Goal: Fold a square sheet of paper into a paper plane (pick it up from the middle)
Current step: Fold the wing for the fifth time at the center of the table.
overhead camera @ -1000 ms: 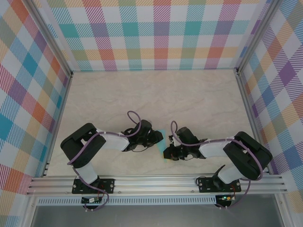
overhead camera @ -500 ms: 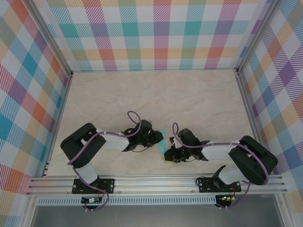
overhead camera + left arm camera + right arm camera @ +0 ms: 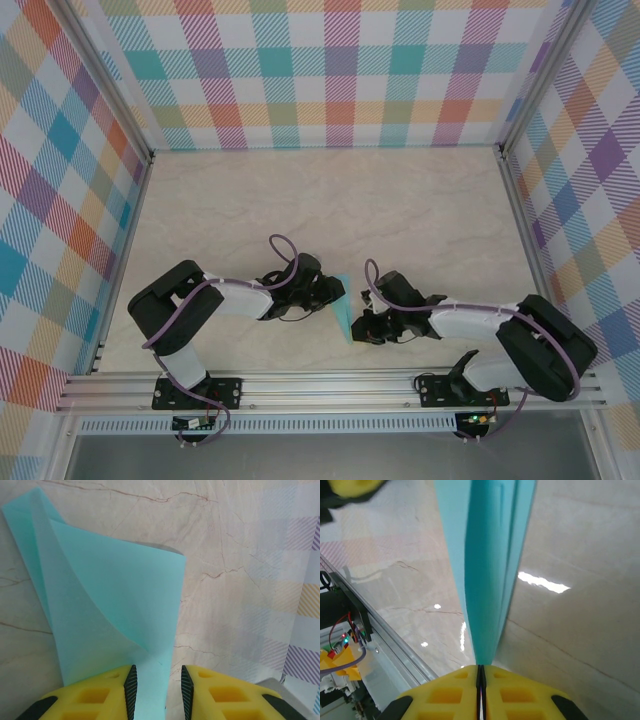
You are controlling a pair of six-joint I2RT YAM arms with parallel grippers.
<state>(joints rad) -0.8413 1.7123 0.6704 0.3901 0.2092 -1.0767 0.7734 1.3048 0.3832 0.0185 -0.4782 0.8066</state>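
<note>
Loud plaid walls (image 3: 340, 70) all round, a pale marble-look table (image 3: 330, 200), and an aluminium rail (image 3: 330, 385) along the bottom of the overhead frame. Just above that rail, the left arm (image 3: 190, 305) and the right arm (image 3: 500, 330), both folded low and reaching in to meet a bit below centre. At the bottom of its own wrist view, the left gripper (image 3: 159, 680), yellow fingers (image 3: 215, 677) partway closed with the bent layers of the square sheet of paper (image 3: 115, 605) running down between them. So open over it rather than holding it, by the look of it. Over on the other side, the right gripper (image 3: 481, 672), pressed tight together and pinching a thin edge of the same teal sheet right at the seam. Sheet itself between the two grippers, just a thin teal sliver in the overhead, curled into a soft bend instead of a hard crease. Hard to tell whether resting on the table anywhere. Clearly featherlight and floppy, zero stiffness, easy to crumple or tear, probably slippy in a grip too. Best held near the fold line or mid-edge, not out at a corner, and only with a gentle pinch. Already near a dart shape, so well on in the folding at a guess.
</note>
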